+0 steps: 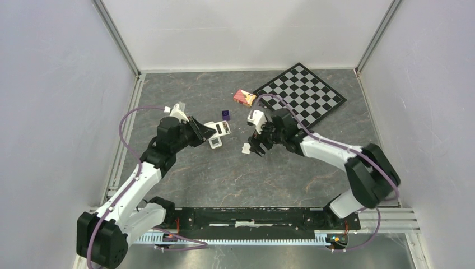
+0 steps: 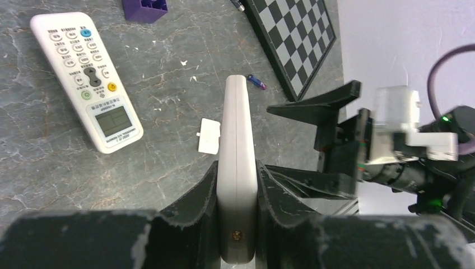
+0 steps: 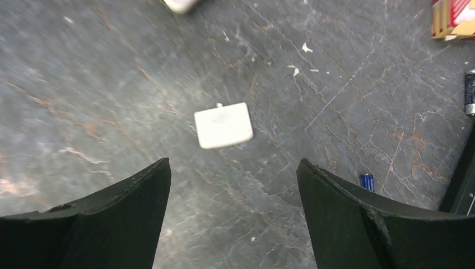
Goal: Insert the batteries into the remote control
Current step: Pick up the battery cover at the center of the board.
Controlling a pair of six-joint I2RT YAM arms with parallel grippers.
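Observation:
The remote control [image 2: 237, 145], slim with a dull grey-tan shell, stands on its edge in my left gripper [image 2: 237, 167], whose jaws are shut on both of its sides. In the top view the left gripper [image 1: 208, 133] is left of centre. A small white battery cover [image 3: 223, 125] lies flat on the table. My right gripper [image 3: 232, 165] hovers just short of it, open and empty. One purple-blue battery [image 3: 367, 181] lies by the right finger and another [image 3: 469, 92] at the right edge. A battery [image 2: 257, 82] also shows past the remote's tip.
A second white remote [image 2: 87, 78] lies face up, buttons showing, left of the held one. A purple box [image 2: 145, 8], a red-and-tan carton [image 1: 244, 97] and a checkerboard [image 1: 299, 92] lie further back. Enclosure walls stand on three sides.

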